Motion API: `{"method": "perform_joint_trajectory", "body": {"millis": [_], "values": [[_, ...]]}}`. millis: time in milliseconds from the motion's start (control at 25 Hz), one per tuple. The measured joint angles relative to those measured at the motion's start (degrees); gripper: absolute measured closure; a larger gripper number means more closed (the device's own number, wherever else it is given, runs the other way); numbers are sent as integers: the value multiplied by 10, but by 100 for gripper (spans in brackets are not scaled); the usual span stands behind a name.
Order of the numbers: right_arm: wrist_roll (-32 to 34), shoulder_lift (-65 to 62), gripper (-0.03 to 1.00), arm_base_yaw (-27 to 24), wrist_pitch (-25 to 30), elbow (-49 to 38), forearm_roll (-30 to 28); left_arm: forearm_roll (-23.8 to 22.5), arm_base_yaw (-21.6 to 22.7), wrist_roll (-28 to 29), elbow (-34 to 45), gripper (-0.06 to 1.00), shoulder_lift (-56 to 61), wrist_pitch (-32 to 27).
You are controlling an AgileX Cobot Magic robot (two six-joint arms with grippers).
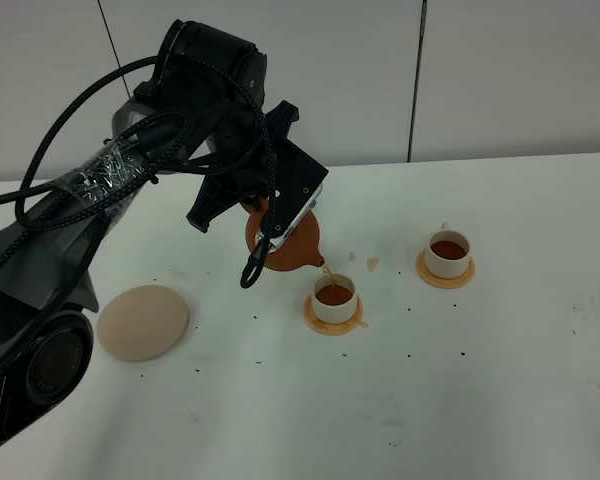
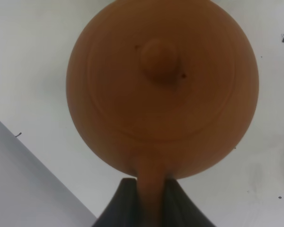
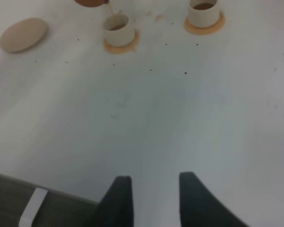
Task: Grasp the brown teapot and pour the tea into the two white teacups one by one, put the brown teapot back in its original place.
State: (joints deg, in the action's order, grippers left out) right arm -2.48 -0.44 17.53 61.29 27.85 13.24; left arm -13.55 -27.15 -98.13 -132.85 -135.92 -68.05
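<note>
Over the near teacup (image 1: 333,297) we tilt the brown teapot (image 1: 288,243), left gripper (image 2: 150,198) clamped on its handle; right gripper (image 3: 152,196) idle, jaws apart; next, level off and return to saucer (image 1: 143,322) at 9 o'clock.

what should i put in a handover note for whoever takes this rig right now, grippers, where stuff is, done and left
Left gripper: shut on the handle of the round reddish-brown clay teapot, held tilted in the air, tea streaming from the spout.
Right gripper: open, empty, low over the white table, away from the cups.
Far cream-white cylindrical teacup on its orange coaster: already holds tea.
Near cream-white teacup on its coaster: being filled now.
Round beige saucer plate: bare, to the left.
A few tea drips lie between the cups.
Left: finish this pour, right the teapot, set it on the saucer plate.
</note>
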Motion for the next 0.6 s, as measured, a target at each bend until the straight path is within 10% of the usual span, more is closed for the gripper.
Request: {"method": "perform_joint_trajectory", "body": {"millis": [600], "values": [[0,0,73,0,0,0,0,-3,0,-2,0,77,11,-1]]}}
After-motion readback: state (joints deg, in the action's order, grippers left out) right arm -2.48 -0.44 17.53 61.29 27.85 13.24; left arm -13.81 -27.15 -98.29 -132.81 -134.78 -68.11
